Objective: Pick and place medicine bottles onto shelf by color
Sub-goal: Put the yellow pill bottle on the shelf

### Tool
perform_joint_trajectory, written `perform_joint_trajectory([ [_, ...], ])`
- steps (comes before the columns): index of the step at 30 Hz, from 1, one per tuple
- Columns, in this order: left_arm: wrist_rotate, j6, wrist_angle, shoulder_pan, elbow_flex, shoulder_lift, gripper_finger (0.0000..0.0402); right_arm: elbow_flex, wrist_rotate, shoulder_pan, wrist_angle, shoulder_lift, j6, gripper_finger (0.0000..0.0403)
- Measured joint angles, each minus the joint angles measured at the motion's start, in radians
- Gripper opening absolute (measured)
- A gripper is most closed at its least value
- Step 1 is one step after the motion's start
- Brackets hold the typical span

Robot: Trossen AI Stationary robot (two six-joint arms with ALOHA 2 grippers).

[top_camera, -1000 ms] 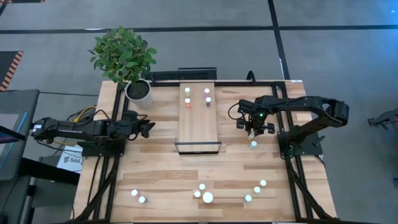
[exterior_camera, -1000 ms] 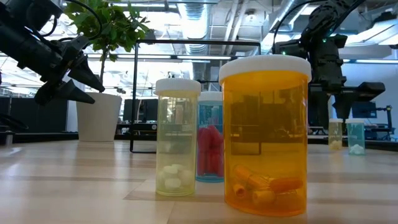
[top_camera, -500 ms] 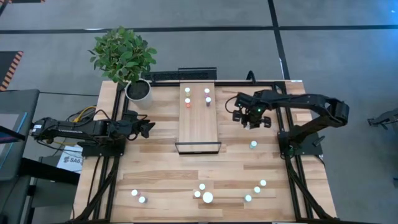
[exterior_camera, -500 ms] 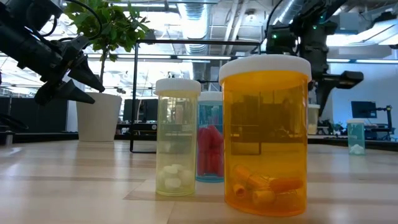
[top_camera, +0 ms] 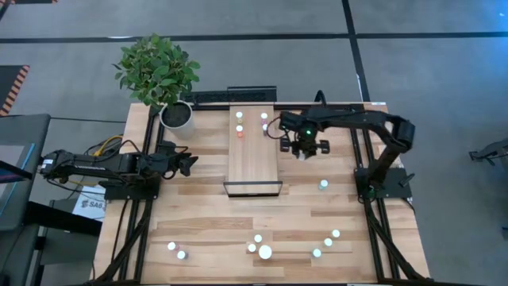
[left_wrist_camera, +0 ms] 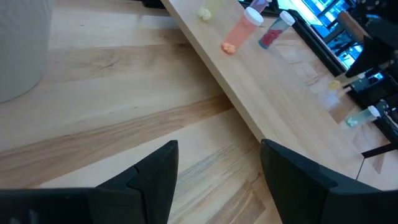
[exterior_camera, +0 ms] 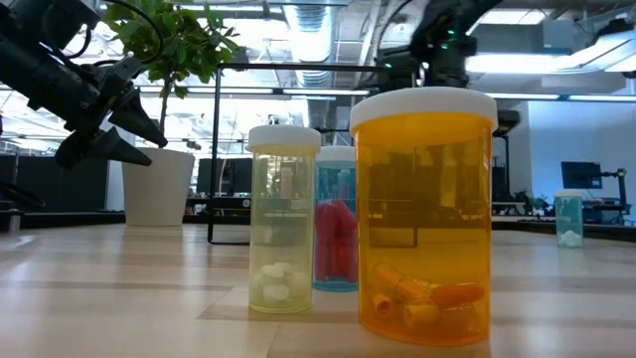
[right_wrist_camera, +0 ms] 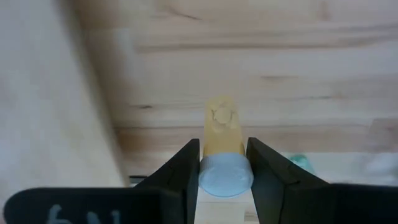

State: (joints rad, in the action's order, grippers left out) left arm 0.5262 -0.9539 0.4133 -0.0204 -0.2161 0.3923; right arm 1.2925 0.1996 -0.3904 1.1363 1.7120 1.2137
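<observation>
Nearest the front edge of the bench [top_camera: 198,230] a loose scatter of medicine bottles waits, the big orange bottle [exterior_camera: 424,214] with a pale yellow one [exterior_camera: 283,219] and a teal one [exterior_camera: 336,219] just beside it, and none of them stands in the way of anything right now. Farther back, the left gripper [top_camera: 187,164] hangs over bare wood left of the shelf [top_camera: 255,159], its fingers spread and empty, well apart from the work. The right gripper [top_camera: 303,146] is up in the air just right of the shelf, pinching a small yellow bottle [right_wrist_camera: 221,134] by its white cap [right_wrist_camera: 225,177]. I'd worry about that hold: the fingers catch only a narrow band, so a quick swing could tip or drop the bottle. The far end of the shelf already carries four bottles [top_camera: 252,121] close together, and coming in low from the side could knock them over; the shelf's long edge is a step to clear too. The middle and near end of the shelf lie open, which gives plenty of room. A lone teal bottle [top_camera: 323,184] stands on the bench nearer than the gripper.
</observation>
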Motion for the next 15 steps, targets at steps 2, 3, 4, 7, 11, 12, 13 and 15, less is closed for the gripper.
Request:
perform_joint_trajectory([
  [2, 0.000, 0.000, 0.000, 0.000, 0.000, 0.000, 0.0212, 0.065, -0.004, 0.004, 0.029, 0.036, -0.025, 0.0126],
  [3, 0.000, 0.000, 0.000, 0.000, 0.000, 0.000, 0.0212, 0.100, -0.015, 0.007, 0.042, 0.057, -0.034, 0.0126],
  [4, 0.000, 0.000, 0.000, 0.000, 0.000, 0.000, 0.0212, 0.133, -0.022, 0.012, 0.059, 0.077, -0.042, 0.0126],
  [7, 0.000, 0.000, 0.000, 0.000, 0.000, 0.000, 0.0212, 0.238, -0.041, 0.020, 0.125, 0.145, -0.073, 0.0126],
  [11, 0.000, 0.000, 0.000, 0.000, 0.000, 0.000, 0.0212, 0.371, -0.049, 0.032, 0.209, 0.242, -0.123, 0.0126],
  [12, 0.000, 0.000, 0.000, 0.000, 0.000, 0.000, 0.0212, 0.401, -0.048, 0.032, 0.223, 0.261, -0.135, 0.0126],
  [13, 0.000, 0.000, 0.000, 0.000, 0.000, 0.000, 0.0212, 0.434, -0.049, 0.035, 0.231, 0.282, -0.147, 0.0126],
  [15, 0.000, 0.000, 0.000, 0.000, 0.000, 0.000, 0.0212, 0.490, -0.049, 0.040, 0.244, 0.315, -0.168, 0.0127],
])
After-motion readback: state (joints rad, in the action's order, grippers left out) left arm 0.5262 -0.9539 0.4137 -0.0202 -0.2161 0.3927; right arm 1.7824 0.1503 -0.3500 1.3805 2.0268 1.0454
